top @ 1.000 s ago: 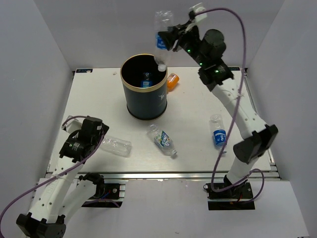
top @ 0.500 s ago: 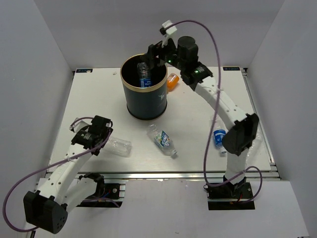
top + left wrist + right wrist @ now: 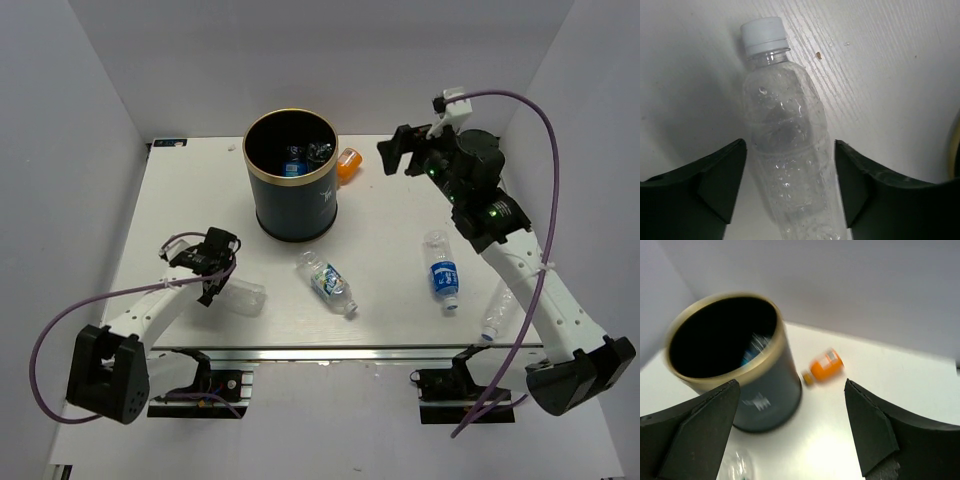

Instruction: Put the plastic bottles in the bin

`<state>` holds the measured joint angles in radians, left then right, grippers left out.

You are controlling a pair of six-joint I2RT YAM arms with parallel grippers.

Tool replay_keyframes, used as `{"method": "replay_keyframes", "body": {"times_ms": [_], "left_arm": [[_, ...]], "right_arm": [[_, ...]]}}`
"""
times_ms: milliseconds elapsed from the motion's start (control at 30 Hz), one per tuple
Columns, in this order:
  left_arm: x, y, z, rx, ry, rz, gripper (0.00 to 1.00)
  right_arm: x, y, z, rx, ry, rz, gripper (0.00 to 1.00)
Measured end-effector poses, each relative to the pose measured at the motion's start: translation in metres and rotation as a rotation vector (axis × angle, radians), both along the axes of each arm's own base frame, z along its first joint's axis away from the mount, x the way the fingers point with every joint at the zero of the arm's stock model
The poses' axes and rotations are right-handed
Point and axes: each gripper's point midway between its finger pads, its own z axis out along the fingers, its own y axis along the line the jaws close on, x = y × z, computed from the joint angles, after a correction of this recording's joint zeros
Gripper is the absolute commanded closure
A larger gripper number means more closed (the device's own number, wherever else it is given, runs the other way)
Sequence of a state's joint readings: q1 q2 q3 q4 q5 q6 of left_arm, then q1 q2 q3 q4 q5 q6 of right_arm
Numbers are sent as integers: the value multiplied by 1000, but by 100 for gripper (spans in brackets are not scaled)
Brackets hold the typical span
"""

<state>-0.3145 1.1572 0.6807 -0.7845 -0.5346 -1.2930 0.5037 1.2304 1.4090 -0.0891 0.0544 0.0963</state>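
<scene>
**A:** Where are the edges, and what room is there?

**B:** The desk (image 3: 390, 225) is boxed by white walls (image 3: 90, 150) at the left, top and right of the overhead frame; a metal rail (image 3: 330, 352) runs along its lower edge; the bin (image 3: 290, 205) stands upper centre, with bare desk to its left and a broad bare patch to its right.

**A:** And the bottles?

**B:** Some bottles (image 3: 298, 158) lie inside the bin; an orange bottle (image 3: 348, 163) lies just beside its right wall; a labelled bottle (image 3: 328, 282) lies at lower centre; a second labelled bottle (image 3: 441, 270) lies to the right; a crinkled bottle (image 3: 493, 317) sits at the lower right edge, beside the right arm.

**A:** The left jaws?

**B:** Low at lower left, astride a clear bottle (image 3: 785, 150) lying flat; its white cap (image 3: 763, 35) points to the top of the wrist frame; both tips sit right at its sides; I cannot tell whether they press it.

**A:** The right jaws?

**B:** Released and spread wide, grasping nothing; raised at upper right, well apart from the bin; in the wrist view the bin fills the left and the orange bottle shows between the tips, far beyond them.
</scene>
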Motion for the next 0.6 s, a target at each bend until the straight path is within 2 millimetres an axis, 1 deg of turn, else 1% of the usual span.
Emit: {"method": "replay_keyframes", "body": {"times_ms": [33, 100, 133, 200, 233, 300, 367, 400, 433, 467, 500, 567, 600], "left_arm": [[2, 0, -2, 0, 1, 3, 29], [6, 2, -4, 10, 10, -7, 34], [8, 3, -4, 17, 16, -12, 39], [15, 3, 3, 33, 15, -25, 46], [22, 3, 10, 41, 0, -32, 54], [30, 5, 19, 58, -7, -40, 62], [36, 6, 31, 77, -14, -55, 71], [39, 6, 37, 85, -20, -59, 71], [40, 8, 44, 97, -23, -65, 70], [43, 9, 52, 109, -33, -73, 51], [46, 9, 60, 120, -45, -83, 36], [51, 10, 75, 125, -86, -93, 23], [52, 10, 82, 125, -105, -99, 8]], "right_arm": [[2, -11, -16, -7, 45, -36, 11], [7, -33, -49, -18, 139, -102, 11], [7, -44, -65, -24, 186, -132, 11], [4, -66, -94, -28, 262, -189, 11], [1, -76, -105, -28, 294, -219, 11], [-6, -90, -117, -29, 330, -256, 11], [-12, -96, -113, -23, 328, -273, 11], [-14, -99, -109, -16, 315, -279, 11], [-16, -101, -105, -10, 304, -285, 11], [-18, -103, -100, -4, 292, -289, 11], [-20, -104, -97, 1, 283, -292, 11], [-23, -106, -94, 6, 273, -296, 11], [-23, -107, -94, 6, 273, -298, 11]]}}
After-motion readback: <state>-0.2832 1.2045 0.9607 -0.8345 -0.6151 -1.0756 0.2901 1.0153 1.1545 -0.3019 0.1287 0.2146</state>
